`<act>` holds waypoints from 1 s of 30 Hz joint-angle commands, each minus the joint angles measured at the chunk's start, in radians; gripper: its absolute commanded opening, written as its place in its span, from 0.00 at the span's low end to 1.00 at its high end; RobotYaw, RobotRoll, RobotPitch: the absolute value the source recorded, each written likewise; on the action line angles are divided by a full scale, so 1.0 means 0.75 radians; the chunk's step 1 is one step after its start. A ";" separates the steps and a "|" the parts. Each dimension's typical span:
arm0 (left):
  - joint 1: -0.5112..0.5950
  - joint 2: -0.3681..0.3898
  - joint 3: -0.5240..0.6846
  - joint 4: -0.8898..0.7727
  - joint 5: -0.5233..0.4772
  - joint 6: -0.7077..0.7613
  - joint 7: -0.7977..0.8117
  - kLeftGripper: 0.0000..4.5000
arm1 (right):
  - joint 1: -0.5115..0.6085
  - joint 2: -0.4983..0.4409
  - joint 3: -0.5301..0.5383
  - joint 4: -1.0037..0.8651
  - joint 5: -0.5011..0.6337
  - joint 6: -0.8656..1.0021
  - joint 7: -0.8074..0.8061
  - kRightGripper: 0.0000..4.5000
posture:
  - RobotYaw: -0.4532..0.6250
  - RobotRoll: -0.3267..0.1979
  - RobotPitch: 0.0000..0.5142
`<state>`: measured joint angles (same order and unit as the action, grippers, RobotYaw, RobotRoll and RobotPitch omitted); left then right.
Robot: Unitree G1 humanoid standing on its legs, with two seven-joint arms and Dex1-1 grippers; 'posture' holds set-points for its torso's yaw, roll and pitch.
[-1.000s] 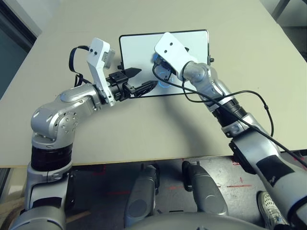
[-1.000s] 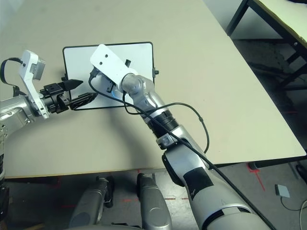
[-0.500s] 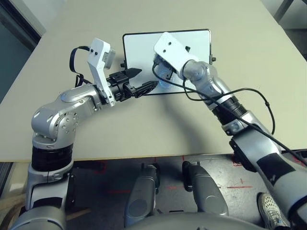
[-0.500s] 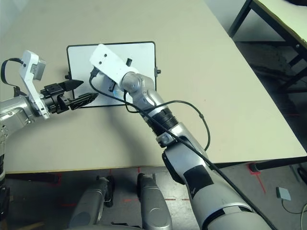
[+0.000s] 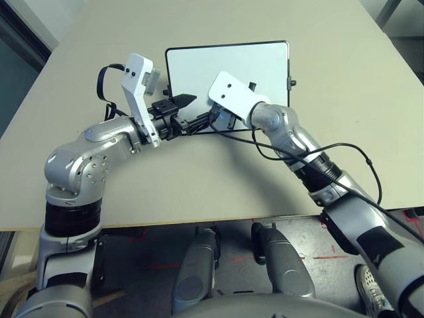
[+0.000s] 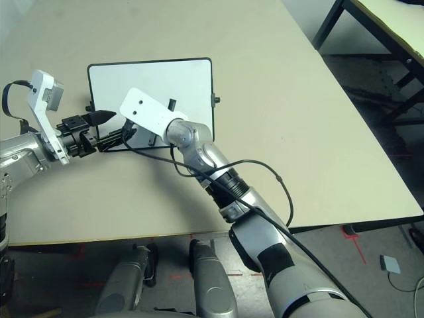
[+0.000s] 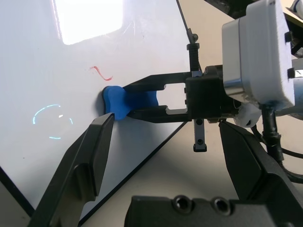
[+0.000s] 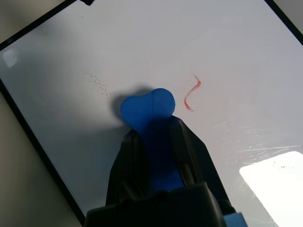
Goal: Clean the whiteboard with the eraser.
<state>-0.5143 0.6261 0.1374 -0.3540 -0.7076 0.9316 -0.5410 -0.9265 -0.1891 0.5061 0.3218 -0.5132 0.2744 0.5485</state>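
So the right arm has just dragged its pincer (image 7: 137, 100) back toward the near edge of the whiteboard (image 5: 255, 59). A moment ago that hand sat over the near middle of the board, and now it's just a little closer in, right in front of the left pincer (image 5: 189, 112). Looks to me like one wipe stroke pulled across the surface, so I'd say the cleaning is well underway but not finished.

The right pincer is clamped tight on the eraser (image 8: 147, 109), with both black fingers squeezing its sides and the rounded blue nose poking out past the tips, pressed against the white surface. From the wrist camera it looks flat on the board, though I can't swear to how hard it's pushing.

The left pincer hasn't budged. It sits at the board's near-left edge with its jaws spread, one finger (image 7: 92, 156) lying over the board's surface and the other off its edge, holding nothing that I can see. I can't tell whether it actually touches the board.

The board itself lies flat on the table (image 5: 199, 179), thin black frame, mostly clean white. There's one short red squiggle (image 8: 191, 94) left just beside the eraser's nose, plus a faint speckle of red dots on the other side, and a pale light-blue circle (image 7: 53, 122) a bit further off. That squiggle is the obvious next target.
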 commanded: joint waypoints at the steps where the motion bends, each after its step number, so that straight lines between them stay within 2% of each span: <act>1: 0.006 0.001 -0.006 -0.015 -0.002 0.012 -0.002 1.00 | -0.031 -0.010 -0.031 0.133 -0.019 0.043 -0.044 0.18 | 0.53 0.62 0.49; 5: 0.001 -0.004 -0.006 -0.009 0.000 0.009 -0.001 1.00 | -0.184 -0.001 -0.106 0.273 0.008 -0.004 -0.162 0.18 | 0.53 0.62 0.48; 9: 0.002 -0.009 -0.003 -0.010 0.000 0.006 0.001 1.00 | -0.230 0.010 -0.125 0.355 0.017 -0.050 -0.212 0.18 | 0.53 0.62 0.47; 17: 0.002 0.000 0.014 -0.001 0.020 -0.014 0.006 1.00 | -0.109 0.035 -0.082 0.330 0.012 -0.074 -0.151 0.18 | 0.53 0.62 0.48; 22: -0.062 0.029 0.061 0.107 0.141 -0.128 0.071 1.00 | -0.023 0.047 -0.053 0.249 0.011 -0.069 -0.088 0.17 | 0.53 0.62 0.49; 27: -0.090 0.074 0.072 0.194 0.226 -0.196 0.074 1.00 | -0.003 0.063 -0.051 0.223 0.017 -0.073 -0.048 0.17 | 0.54 0.62 0.48; 30: -0.090 0.092 0.063 0.202 0.236 -0.197 0.048 1.00 | -0.048 0.075 -0.082 0.265 0.026 -0.094 -0.076 0.17 | 0.54 0.62 0.47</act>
<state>-0.5802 0.6854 0.1833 -0.2096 -0.5436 0.7897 -0.4909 -0.9733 -0.1383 0.4394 0.4485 -0.5060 0.1881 0.4838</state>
